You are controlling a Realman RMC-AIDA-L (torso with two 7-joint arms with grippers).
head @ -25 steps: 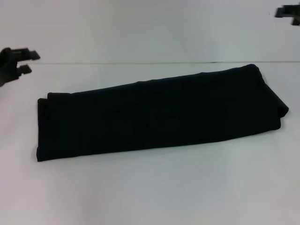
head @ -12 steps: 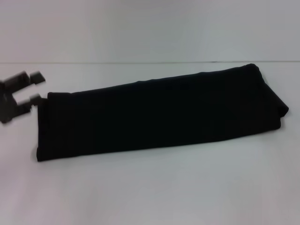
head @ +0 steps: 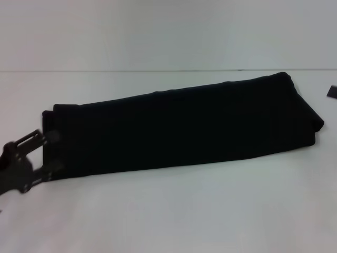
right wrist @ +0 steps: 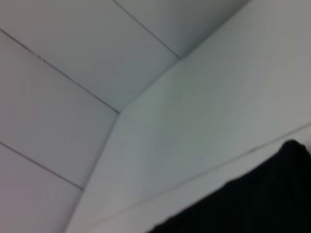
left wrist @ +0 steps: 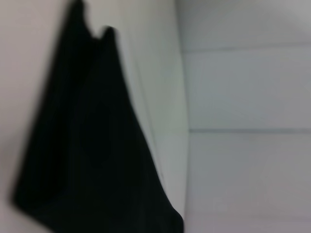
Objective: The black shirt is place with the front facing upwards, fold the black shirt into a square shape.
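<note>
Presently, the black shirt [head: 179, 126] lies folded into a long, narrow band on the white table [head: 168, 216], running from the near left up toward the far right, with its right end rounded over in stacked layers. No print or label shows on the upper surface; the visible cloth is plain black.

The left gripper [head: 48, 154] sits at the shirt's left short end, well above the table, with its two fingers spread apart, one finger [head: 51, 137] near the far part of that edge and the other nearer the front corner. Whether either finger touches the cloth cannot be told.

The right gripper [head: 332, 92] shows only as a small dark sliver at the right border of the head view, apart from the shirt's right end; its finger spacing cannot be told.
</note>
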